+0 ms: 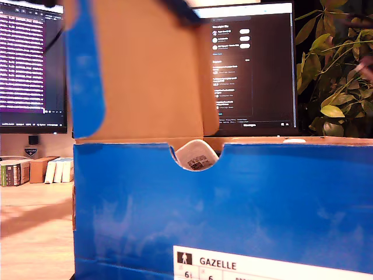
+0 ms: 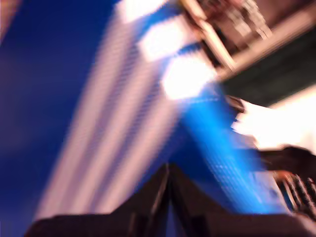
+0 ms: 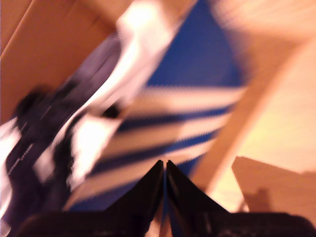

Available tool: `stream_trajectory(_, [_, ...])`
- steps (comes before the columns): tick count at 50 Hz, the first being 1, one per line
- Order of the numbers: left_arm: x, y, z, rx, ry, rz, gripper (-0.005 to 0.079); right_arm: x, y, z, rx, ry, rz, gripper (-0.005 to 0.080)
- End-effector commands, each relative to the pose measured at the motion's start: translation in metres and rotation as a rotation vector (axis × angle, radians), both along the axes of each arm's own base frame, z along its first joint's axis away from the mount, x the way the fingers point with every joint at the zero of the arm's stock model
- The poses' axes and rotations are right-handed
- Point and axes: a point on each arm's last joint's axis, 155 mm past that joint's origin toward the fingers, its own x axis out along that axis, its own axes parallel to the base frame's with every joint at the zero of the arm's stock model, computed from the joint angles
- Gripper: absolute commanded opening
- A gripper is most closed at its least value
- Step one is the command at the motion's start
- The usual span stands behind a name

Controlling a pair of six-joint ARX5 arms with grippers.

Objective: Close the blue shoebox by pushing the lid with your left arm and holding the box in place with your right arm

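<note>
The blue shoebox [image 1: 233, 198] fills the near part of the exterior view, its front wall carrying a white GAZELLE label [image 1: 245, 265]. Its lid [image 1: 140, 70] stands raised, brown cardboard inside facing the camera, with a blue side flap [image 1: 86, 70]. White paper [image 1: 195, 156] shows in the front notch. My first gripper [image 2: 168, 170] is shut, its tips meeting close to a blurred blue surface with white stripes [image 2: 113, 113]. My second gripper [image 3: 164, 165] is shut too, over a blue, white-striped surface [image 3: 177, 113] beside brown cardboard [image 3: 54, 49]. Both wrist views are motion-blurred.
Two monitors [image 1: 250, 64] [image 1: 29, 64] stand behind the box. A leafy plant [image 1: 335, 70] is at the exterior view's right. Small boxes and books [image 1: 35, 170] sit on the wooden table [image 1: 35, 233] at that view's left. A dark shape [image 1: 178, 10] crosses the lid's upper edge.
</note>
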Motion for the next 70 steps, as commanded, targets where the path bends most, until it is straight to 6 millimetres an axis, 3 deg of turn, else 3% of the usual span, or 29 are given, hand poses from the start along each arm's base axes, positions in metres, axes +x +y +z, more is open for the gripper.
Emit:
stream_trajectory(1, [-0.017,-0.011,0.009,-0.012,0.012,-0.052,-0.0019,0.015,-0.010,0.021,-0.006,-0.053,-0.029,-0.0011])
stream_trajectory(8, [-0.058,-0.034,0.025,-0.050,0.013,-0.202,-0.0019,0.024,-0.020,0.043,-0.011,-0.088,-0.046,-0.0011])
stream_trajectory(16, [-0.083,-0.044,0.038,-0.098,-0.010,-0.307,-0.0019,0.021,-0.002,0.068,0.071,-0.114,0.042,-0.0011])
stream_trajectory(25, [-0.079,-0.043,0.041,-0.111,-0.036,-0.301,-0.0019,0.019,0.013,0.099,0.142,-0.160,0.118,-0.0011])
stream_trajectory(35, [-0.044,-0.032,0.031,-0.063,-0.073,-0.165,-0.0019,0.010,0.034,0.131,0.241,-0.195,0.230,-0.0011])
stream_trajectory(53, [0.014,0.000,-0.003,0.102,-0.170,0.077,-0.0019,-0.018,0.065,0.089,0.174,-0.036,0.358,-0.0011])
stream_trajectory(60, [0.030,0.018,-0.018,0.175,-0.193,0.147,-0.0019,-0.017,0.068,0.066,0.085,0.009,0.361,-0.0011])
stream_trajectory(70, [0.039,0.033,-0.021,0.188,-0.195,0.180,-0.0019,-0.016,0.062,0.033,-0.061,0.070,0.355,-0.0011])
